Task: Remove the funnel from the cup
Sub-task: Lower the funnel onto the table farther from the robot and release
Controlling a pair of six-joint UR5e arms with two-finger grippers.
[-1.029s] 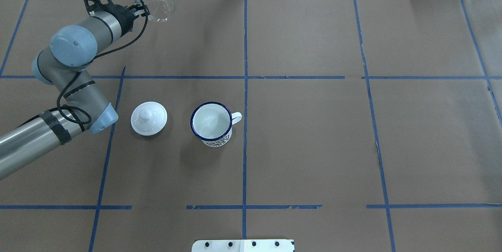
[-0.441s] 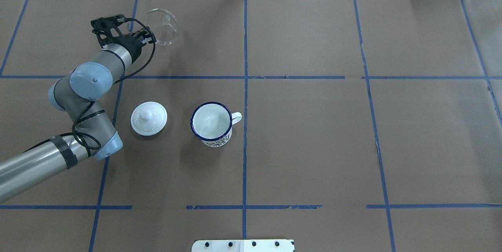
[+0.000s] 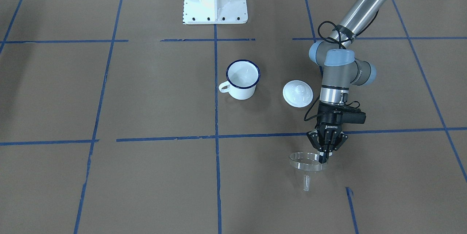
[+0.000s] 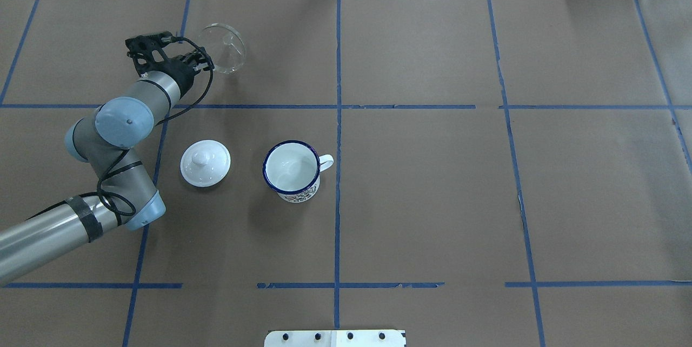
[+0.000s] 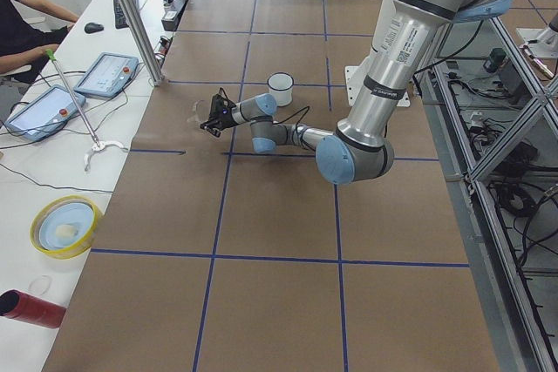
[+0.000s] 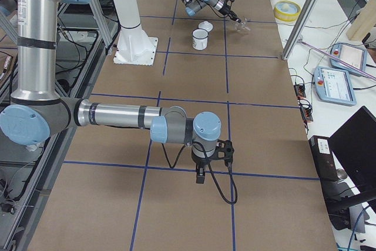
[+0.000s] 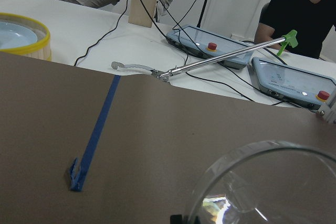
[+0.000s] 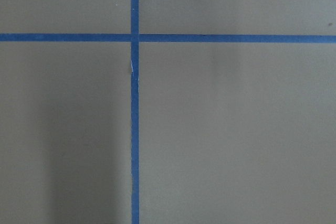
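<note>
At the worktop's [image 4: 432,201] right end hangs the right gripper [image 6: 201,176]; its jaws stand wide open. Mid-worktop sit one cup [image 4: 292,169] and one knobbed lid [image 4: 205,162], with open room to their right. Farther on, short of the far edge, the left gripper's [image 4: 208,65] jaws are closed on the rim of the one funnel [image 4: 223,47], well apart from the cup.

Part of the funnel [image 7: 273,187] beyond wrist view's edge

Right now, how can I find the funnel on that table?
Follow the grey robot arm across the brown paper-covered table to its black left tool. Pinched there by the rim is the clear cone-shaped funnel. Unlike the white knobbed lid and white blue-rimmed mug, it is see-through.
</note>
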